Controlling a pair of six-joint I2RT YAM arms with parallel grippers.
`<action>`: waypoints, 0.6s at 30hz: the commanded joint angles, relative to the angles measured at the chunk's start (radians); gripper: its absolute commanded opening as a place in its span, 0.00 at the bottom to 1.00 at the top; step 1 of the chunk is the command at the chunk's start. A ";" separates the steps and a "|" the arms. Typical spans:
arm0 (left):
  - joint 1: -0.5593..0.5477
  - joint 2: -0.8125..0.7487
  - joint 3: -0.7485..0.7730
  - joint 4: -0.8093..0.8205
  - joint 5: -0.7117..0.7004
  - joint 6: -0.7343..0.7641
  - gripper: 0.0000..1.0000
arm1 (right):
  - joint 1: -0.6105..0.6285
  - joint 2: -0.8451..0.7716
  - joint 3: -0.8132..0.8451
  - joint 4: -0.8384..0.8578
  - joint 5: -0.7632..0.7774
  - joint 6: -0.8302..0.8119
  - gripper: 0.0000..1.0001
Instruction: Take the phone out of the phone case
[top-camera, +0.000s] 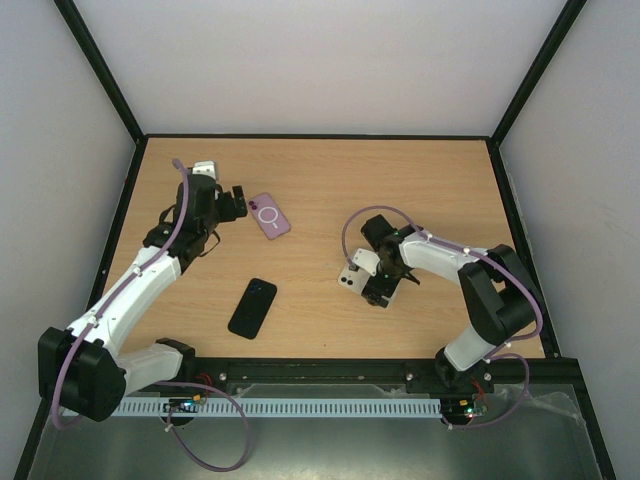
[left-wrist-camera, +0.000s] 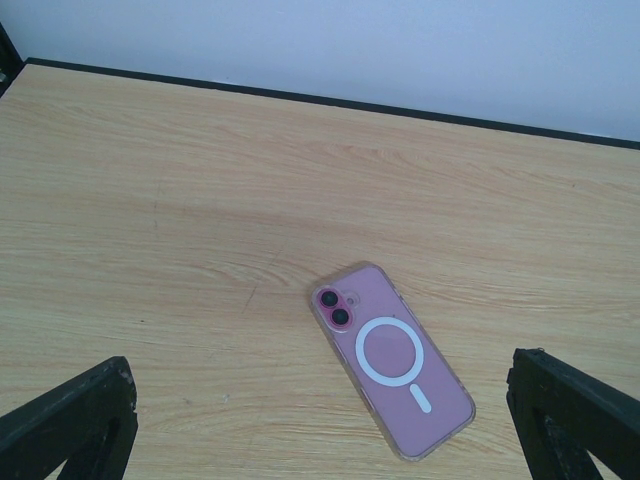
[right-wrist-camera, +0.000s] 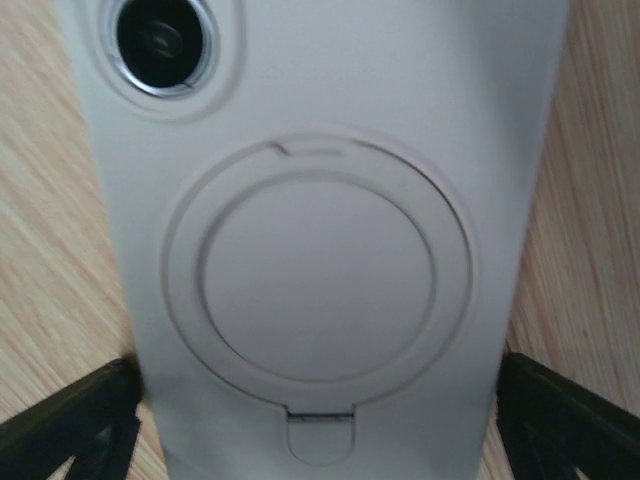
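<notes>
A pink phone in a clear case (top-camera: 269, 215) lies back-up on the wooden table, its white ring and two camera lenses showing; in the left wrist view (left-wrist-camera: 392, 357) it lies flat between and just ahead of my fingers. My left gripper (top-camera: 235, 203) (left-wrist-camera: 318, 405) is open and empty, high above the table, just left of the phone. My right gripper (top-camera: 377, 286) (right-wrist-camera: 320, 400) is closing on a white cased phone (top-camera: 352, 272) with a round ring stand, which fills the right wrist view (right-wrist-camera: 320, 250); its fingers (right-wrist-camera: 70, 420) are at both side edges.
A black phone (top-camera: 252, 307) lies flat on the table between the two arms, nearer the front edge. Black frame rails and white walls border the table (top-camera: 400, 180) on the left, right and far sides.
</notes>
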 joint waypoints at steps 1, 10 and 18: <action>0.005 0.003 -0.006 0.002 0.003 0.000 1.00 | 0.023 0.048 -0.010 0.017 0.022 0.022 0.87; 0.005 0.014 -0.011 0.007 0.066 -0.002 1.00 | 0.028 0.025 0.061 -0.079 -0.061 0.043 0.46; -0.350 0.044 0.014 0.000 -0.022 0.198 0.82 | -0.006 -0.061 0.192 -0.240 -0.211 -0.037 0.38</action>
